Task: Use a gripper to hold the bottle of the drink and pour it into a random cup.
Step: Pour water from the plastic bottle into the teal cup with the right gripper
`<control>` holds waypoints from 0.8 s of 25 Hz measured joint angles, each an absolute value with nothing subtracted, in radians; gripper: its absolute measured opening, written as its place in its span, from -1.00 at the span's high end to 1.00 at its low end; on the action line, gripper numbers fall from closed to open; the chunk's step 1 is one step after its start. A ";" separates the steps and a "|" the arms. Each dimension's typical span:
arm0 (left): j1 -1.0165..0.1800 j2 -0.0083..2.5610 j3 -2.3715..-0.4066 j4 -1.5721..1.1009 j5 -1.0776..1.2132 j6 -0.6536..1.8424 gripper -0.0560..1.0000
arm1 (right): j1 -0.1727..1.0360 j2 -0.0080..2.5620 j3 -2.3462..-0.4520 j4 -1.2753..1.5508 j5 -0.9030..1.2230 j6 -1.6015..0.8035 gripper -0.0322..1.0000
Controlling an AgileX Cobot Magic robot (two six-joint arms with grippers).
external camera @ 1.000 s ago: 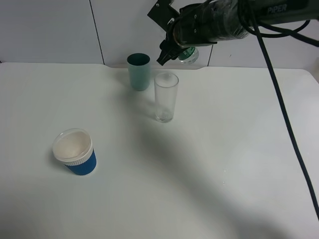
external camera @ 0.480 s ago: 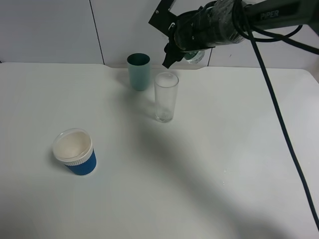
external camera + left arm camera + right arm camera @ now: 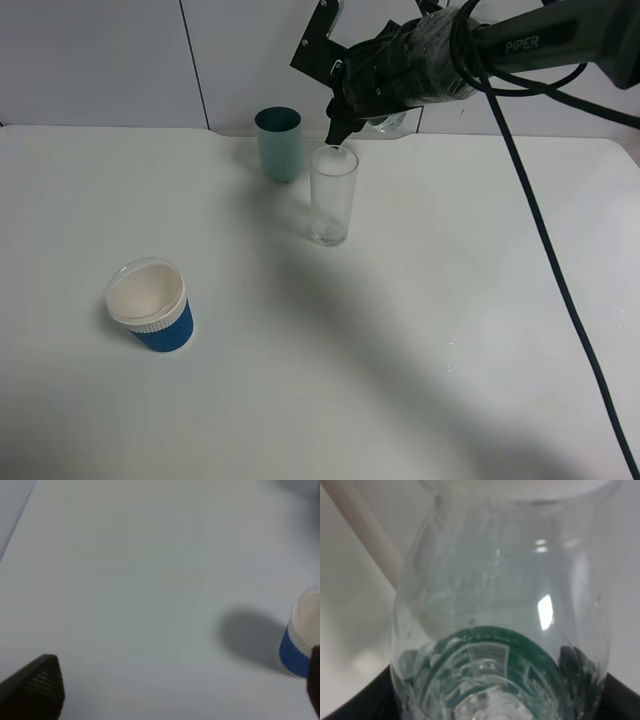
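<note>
While the right arm (image 3: 430, 60) hangs over the back of the desk (image 3: 450, 330), its jaws are clamped shut on the small clear bottle of the drink (image 3: 385, 121). The bottle is tipped steeply, neck down, towards the tall clear glass (image 3: 333, 195). From the high camera a black jaw tip looks to be right at the glass's rim, and I cannot tell whether it is touching. In the right wrist view the bottle (image 3: 500, 630) fills the picture, green label band low between the black jaw tips, and I can make out no liquid level.

My main worry is the glass. It is tall and narrow, so I judge that a nudge from the neck or from the jaws could tip it over, and the teal cup (image 3: 279, 145) just beside it would take the knock. If the mouth sits off the rim's middle, the drink would run down the outside onto the desk. The bottle wall is thin, smooth plastic, so I reckon it could twist in the grip as the tilt deepens, or buckle and spurt.

The left jaws stand wide apart and hold nothing, well above the desk near the blue cup with the white rim (image 3: 300, 640), well apart from the pour.
</note>
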State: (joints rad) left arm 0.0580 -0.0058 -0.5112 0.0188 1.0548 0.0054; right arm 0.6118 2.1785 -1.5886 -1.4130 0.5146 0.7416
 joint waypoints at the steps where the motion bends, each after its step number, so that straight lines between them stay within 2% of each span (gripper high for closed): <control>1: 0.058 -0.006 -0.511 0.019 1.055 0.005 -0.96 | 0.613 2.179 -1.589 -1.414 0.523 0.742 -0.15; 15: 0.058 -0.006 -0.511 0.020 1.055 0.005 -0.96 | 0.615 2.179 -1.592 -1.416 0.580 0.736 -0.15; 20: 0.058 -0.006 -0.511 0.021 1.055 0.006 -0.96 | 0.622 2.200 -1.663 -1.398 0.602 0.716 -0.15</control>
